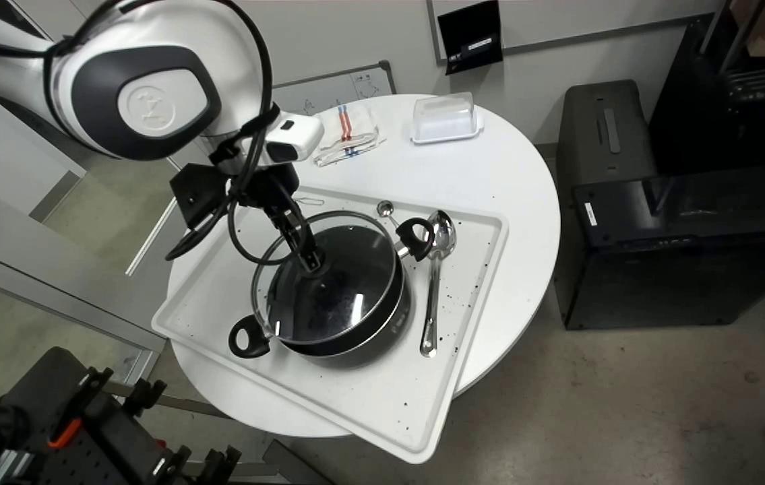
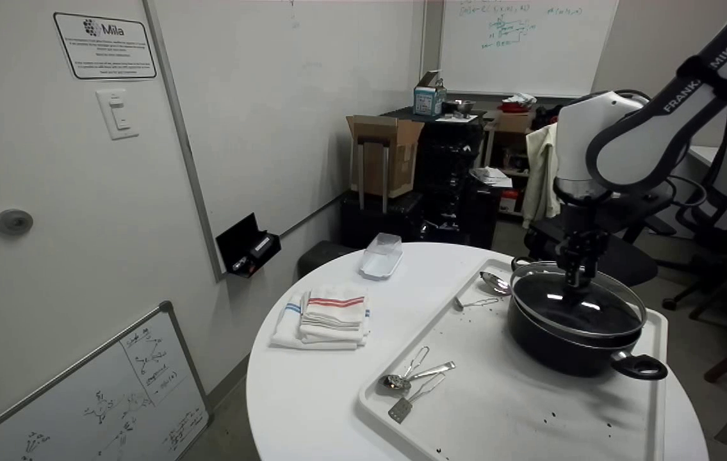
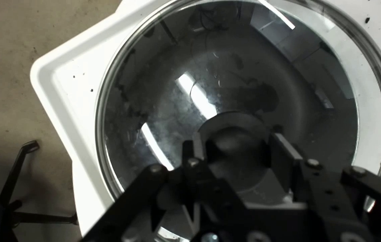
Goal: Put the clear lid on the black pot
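The clear lid (image 1: 348, 293), see-through with a metal rim, is over the black pot (image 1: 372, 340) on a white tray. In an exterior view the lid (image 2: 600, 310) appears a little above the pot (image 2: 546, 342), and their rims do not line up. In the wrist view the lid (image 3: 163, 97) overhangs the pot on the right, where white tray shows through the glass. My gripper (image 1: 313, 261) points down at the lid's centre. In the wrist view my gripper (image 3: 235, 148) has the dark knob between its two fingers, with both pads against it. The knob's far side is hidden.
The tray (image 1: 382, 417) lies on a round white table (image 1: 524, 202). A large silver spoon (image 1: 433, 289) lies beside the pot. Several small utensils (image 2: 405, 384) lie at a tray corner. Folded towels (image 2: 331, 317) and a clear-topped dish (image 2: 381, 259) stand beyond the tray.
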Controlling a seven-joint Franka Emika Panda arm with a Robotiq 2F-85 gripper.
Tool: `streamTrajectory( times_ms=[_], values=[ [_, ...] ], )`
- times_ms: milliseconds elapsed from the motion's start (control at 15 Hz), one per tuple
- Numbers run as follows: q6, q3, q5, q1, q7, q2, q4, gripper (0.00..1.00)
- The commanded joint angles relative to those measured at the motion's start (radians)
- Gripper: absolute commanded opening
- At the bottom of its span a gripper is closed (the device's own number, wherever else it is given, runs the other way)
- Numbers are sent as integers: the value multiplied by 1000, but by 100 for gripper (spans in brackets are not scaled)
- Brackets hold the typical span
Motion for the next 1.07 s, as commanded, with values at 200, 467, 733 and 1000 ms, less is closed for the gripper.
streamTrajectory(
  times_ms=[200,467,733,1000],
  values=[
    [-43,0,52,-21,3,9,37,24],
    [-43,0,68,-29,1,22,44,24],
    [-41,0,77,-31,2,29,46,24],
    [-41,0,86,-32,3,33,47,24]
  ],
)
